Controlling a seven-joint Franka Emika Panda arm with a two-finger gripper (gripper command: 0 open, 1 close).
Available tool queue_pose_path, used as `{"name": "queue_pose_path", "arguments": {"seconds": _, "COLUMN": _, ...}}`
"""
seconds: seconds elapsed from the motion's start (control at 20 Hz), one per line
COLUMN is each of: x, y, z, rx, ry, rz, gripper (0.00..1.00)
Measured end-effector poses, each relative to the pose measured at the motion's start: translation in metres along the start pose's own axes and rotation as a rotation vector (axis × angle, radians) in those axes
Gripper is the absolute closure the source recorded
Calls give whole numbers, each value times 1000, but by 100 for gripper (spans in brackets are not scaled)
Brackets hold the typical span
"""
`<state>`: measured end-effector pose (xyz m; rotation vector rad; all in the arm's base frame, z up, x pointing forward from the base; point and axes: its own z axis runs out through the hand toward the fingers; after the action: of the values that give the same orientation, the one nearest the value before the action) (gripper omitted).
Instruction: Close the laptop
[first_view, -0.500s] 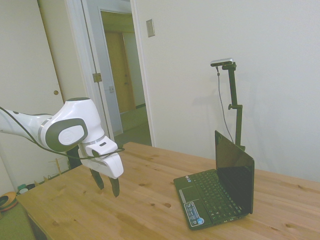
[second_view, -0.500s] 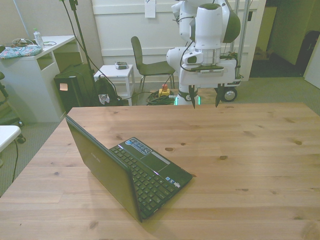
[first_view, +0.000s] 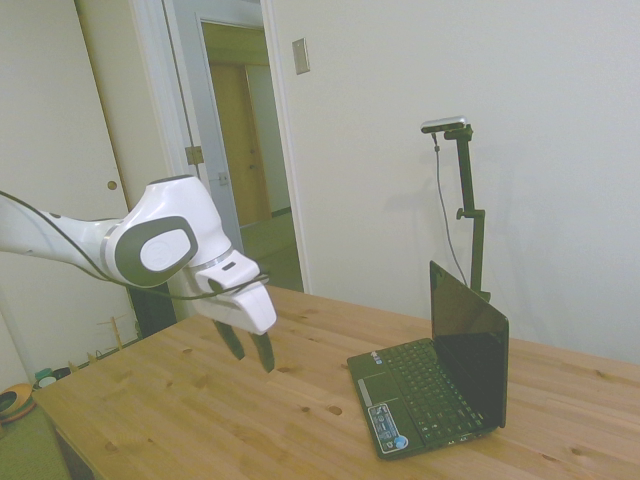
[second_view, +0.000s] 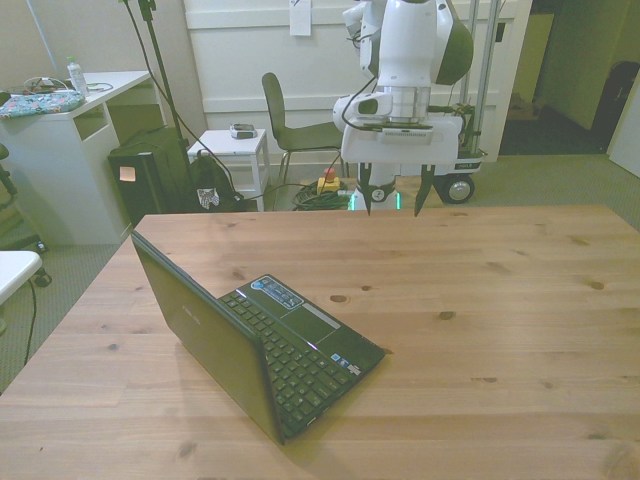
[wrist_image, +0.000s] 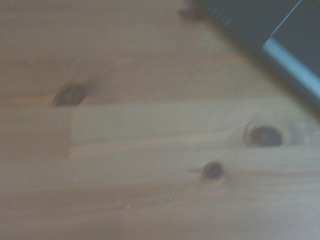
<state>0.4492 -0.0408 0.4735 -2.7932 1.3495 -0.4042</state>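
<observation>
Laptop (second_view: 262, 345) open on wooden table (second_view: 500, 330), toward the front view's left, screen upright, stickers on palm rest. Gripper (second_view: 392, 198) above the table's far edge, fingers spread wide, nothing between them, well apart from laptop. Blurred laptop corner (wrist_image: 272, 27) and knotted wood in wrist view.

place: office-like lab room | cues: chair (second_view: 300, 128), white desk (second_view: 75, 150), doorway (first_view: 240, 150)
</observation>
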Motion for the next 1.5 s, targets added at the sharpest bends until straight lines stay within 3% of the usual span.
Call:
{"name": "queue_pose_path", "arguments": {"seconds": 0.55, "x": 150, "y": -32, "z": -72, "rx": 31, "ry": 177, "rz": 104, "gripper": 0}}
{"name": "queue_pose_path", "arguments": {"seconds": 0.9, "x": 241, "y": -25, "z": -110, "rx": 18, "ry": 299, "rz": 187, "gripper": 0}}
{"name": "queue_pose_path", "arguments": {"seconds": 1.5, "x": 354, "y": 34, "z": -80, "rx": -49, "ry": 371, "rz": 371, "gripper": 0}}
